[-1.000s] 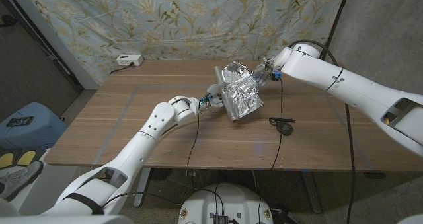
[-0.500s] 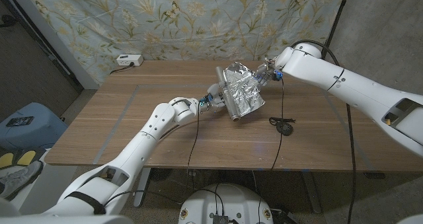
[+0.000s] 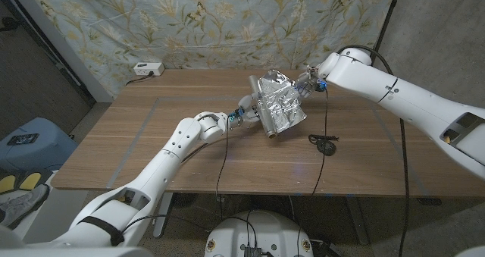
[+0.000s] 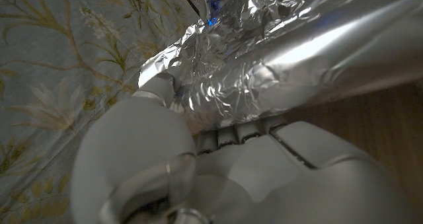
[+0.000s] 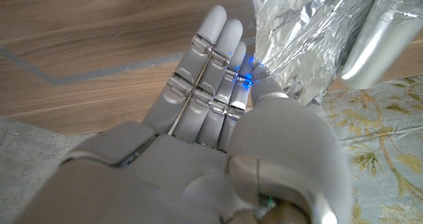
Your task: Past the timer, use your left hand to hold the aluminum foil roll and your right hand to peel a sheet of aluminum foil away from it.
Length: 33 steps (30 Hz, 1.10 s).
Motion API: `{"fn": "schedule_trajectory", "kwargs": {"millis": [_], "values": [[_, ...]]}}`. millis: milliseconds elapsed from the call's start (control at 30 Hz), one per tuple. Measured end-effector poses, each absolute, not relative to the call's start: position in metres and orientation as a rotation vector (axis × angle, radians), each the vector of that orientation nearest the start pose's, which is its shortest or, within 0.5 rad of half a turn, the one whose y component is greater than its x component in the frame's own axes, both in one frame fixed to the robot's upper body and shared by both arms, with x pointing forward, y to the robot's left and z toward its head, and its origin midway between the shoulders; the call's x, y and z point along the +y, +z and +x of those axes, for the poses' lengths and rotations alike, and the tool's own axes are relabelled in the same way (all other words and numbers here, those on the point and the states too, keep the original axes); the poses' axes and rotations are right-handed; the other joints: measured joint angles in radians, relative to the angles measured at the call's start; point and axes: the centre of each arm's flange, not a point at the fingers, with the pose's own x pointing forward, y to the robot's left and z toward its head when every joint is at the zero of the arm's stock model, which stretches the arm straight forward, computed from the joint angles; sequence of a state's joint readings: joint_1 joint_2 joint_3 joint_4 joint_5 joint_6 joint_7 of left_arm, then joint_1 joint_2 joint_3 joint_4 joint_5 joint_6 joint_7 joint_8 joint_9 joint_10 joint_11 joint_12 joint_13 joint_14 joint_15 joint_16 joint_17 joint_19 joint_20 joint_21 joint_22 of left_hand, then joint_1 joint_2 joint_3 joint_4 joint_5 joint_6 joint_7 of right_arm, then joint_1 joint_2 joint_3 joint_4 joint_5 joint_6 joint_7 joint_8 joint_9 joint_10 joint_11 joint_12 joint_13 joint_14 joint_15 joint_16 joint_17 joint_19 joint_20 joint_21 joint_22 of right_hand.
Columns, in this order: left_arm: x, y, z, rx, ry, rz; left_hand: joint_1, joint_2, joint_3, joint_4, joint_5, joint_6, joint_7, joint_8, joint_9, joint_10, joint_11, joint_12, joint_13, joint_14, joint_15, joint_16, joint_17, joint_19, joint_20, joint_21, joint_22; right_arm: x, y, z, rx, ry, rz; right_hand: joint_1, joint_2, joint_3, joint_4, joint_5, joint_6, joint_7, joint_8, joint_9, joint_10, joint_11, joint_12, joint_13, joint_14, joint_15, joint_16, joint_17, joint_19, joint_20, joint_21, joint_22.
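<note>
The left hand (image 3: 244,114) grips the aluminum foil roll (image 3: 261,109) from its near side, fingers wrapped around the tube; the left wrist view shows them pressed against the crinkled metal. A foil sheet (image 3: 282,101) stretches from the roll toward the right hand (image 3: 309,81), which pinches its far edge between thumb and fingers (image 5: 215,65) above the wooden table (image 3: 151,136).

Left hand (image 3: 244,111) grips at mid-table, arm extended forward; right hand (image 3: 307,83) pinches, apparently thumb against fingers (image 5: 221,65), arm reaching inward.
</note>
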<state>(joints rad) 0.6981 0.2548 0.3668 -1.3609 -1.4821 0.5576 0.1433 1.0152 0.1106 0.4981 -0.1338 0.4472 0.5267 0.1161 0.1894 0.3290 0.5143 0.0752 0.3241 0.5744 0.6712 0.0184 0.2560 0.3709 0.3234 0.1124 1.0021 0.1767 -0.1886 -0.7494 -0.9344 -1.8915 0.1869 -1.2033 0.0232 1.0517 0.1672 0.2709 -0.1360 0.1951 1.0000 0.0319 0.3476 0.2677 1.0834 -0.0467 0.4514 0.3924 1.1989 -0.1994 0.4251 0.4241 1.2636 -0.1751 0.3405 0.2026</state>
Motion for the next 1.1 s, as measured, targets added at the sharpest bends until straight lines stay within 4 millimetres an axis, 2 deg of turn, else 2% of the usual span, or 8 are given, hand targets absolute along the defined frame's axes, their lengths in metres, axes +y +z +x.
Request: {"fn": "schedule_trajectory", "kwargs": {"millis": [167,533,700,800,933,1100], "values": [[0.094,-0.029,0.656,0.218,-0.693,-0.805,-0.01,0.0,0.0,0.0,0.0,-0.005,-0.005,0.0,-0.008,-0.011,0.003,-0.014,-0.005,-0.015,0.014,-0.005,-0.005,0.0,0.0,-0.004,0.0,-0.209,0.13,0.598,0.009,-0.083,-1.024,0.0,0.0,0.0,0.0,0.0,0.0,0.0,0.0,0.001,0.0,0.0,0.004,0.005,0.004,-0.003,0.0,0.005,0.0,0.0,0.004,0.0],[0.092,-0.027,0.66,0.217,-0.732,-0.811,-0.022,-0.003,0.004,0.004,-0.007,-0.016,-0.009,0.0,-0.018,-0.022,0.003,-0.028,-0.016,-0.023,0.012,-0.008,-0.011,-0.004,0.004,-0.011,0.0,-0.213,0.134,0.596,0.008,-0.089,-1.016,0.0,0.0,0.007,-0.002,0.0,0.0,0.0,0.0,0.004,0.0,0.0,0.008,0.013,0.006,-0.003,-0.004,0.012,-0.002,-0.002,0.011,0.0],[0.092,-0.027,0.662,0.217,-0.736,-0.812,-0.03,0.001,0.018,-0.01,-0.015,0.039,-0.012,0.02,-0.036,0.061,-0.03,-0.02,-0.028,0.017,-0.017,0.007,-0.019,0.009,-0.009,-0.011,0.0,-0.213,0.135,0.596,0.01,-0.086,-1.012,0.0,0.0,0.014,0.005,-0.004,-0.019,0.005,-0.01,0.005,-0.011,0.011,0.008,0.012,-0.002,0.0,-0.02,0.018,-0.01,0.006,0.015,0.0],[0.092,-0.026,0.662,0.214,-0.742,-0.809,-0.032,0.003,0.029,-0.015,-0.015,0.054,-0.011,0.022,-0.041,0.083,-0.041,-0.012,-0.028,0.034,-0.027,0.015,-0.023,0.023,-0.013,-0.011,0.0,-0.215,0.136,0.595,0.014,-0.084,-1.006,-0.031,-0.003,-0.002,0.029,-0.012,-0.047,0.019,-0.029,0.003,-0.035,0.021,-0.004,0.01,-0.021,0.012,-0.036,0.023,-0.02,0.016,0.015,-0.002],[0.092,-0.026,0.663,0.215,-0.742,-0.811,-0.033,0.004,0.035,-0.018,-0.015,0.064,-0.012,0.025,-0.046,0.099,-0.041,-0.005,-0.028,0.051,-0.033,0.023,-0.023,0.029,-0.018,-0.011,0.0,-0.214,0.134,0.596,0.026,-0.065,-1.001,-0.097,-0.031,-0.03,0.057,-0.014,-0.076,0.04,-0.054,-0.003,-0.064,0.049,-0.017,0.004,-0.043,0.026,-0.055,0.028,-0.032,0.029,0.019,-0.006],[0.091,-0.027,0.663,0.214,-0.751,-0.802,-0.03,0.009,0.035,-0.018,-0.015,0.081,-0.009,0.026,-0.051,0.106,-0.045,-0.005,-0.028,0.06,-0.042,0.031,-0.023,0.029,-0.018,-0.011,0.0,-0.221,0.139,0.594,0.04,-0.052,-0.983,-0.173,-0.051,-0.06,0.087,-0.014,-0.134,0.079,-0.093,-0.014,-0.13,0.097,-0.052,-0.006,-0.097,0.075,-0.1,0.013,-0.067,0.063,0.012,-0.012]]}}
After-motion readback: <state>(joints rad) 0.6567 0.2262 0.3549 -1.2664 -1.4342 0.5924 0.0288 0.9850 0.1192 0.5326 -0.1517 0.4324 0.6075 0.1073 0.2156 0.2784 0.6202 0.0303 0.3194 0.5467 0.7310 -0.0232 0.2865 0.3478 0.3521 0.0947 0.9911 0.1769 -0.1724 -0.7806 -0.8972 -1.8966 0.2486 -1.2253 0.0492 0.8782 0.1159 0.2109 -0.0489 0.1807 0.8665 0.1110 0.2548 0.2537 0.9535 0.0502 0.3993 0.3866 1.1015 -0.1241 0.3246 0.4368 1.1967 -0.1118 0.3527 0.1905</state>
